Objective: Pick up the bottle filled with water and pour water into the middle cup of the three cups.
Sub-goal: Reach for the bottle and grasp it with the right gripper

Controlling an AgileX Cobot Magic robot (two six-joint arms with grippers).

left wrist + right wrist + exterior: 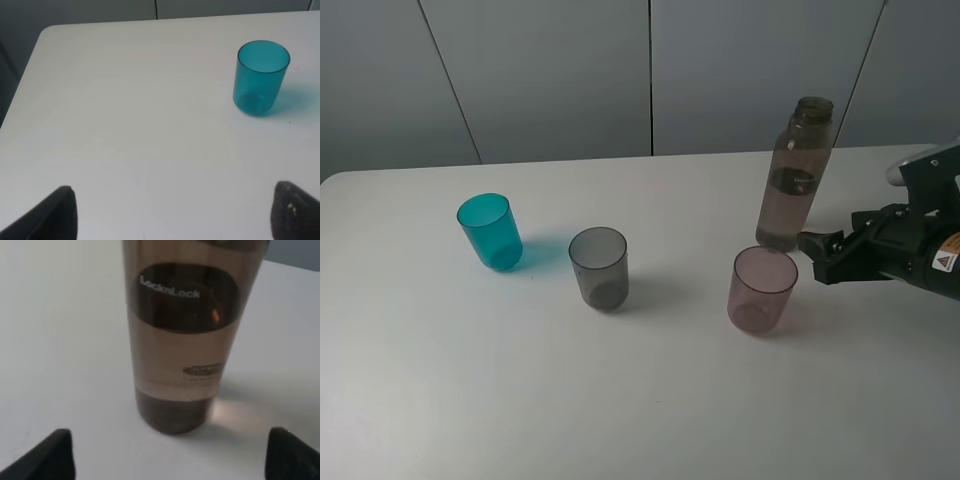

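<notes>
The bottle stands upright at the back right of the table, smoky brown and partly filled; in the right wrist view the bottle fills the centre. My right gripper is open just to the right of its base, not touching it; its dark fingertips sit wide apart short of the bottle, right gripper. The three cups stand in a row: teal, the smoky-grey middle cup, and pinkish mauve. My left gripper is open over bare table, well short of the teal cup.
The white table ends at a grey panelled wall behind. The pinkish cup stands close in front of the bottle and beside my right gripper's fingers. The table's left edge and rounded corner show in the left wrist view.
</notes>
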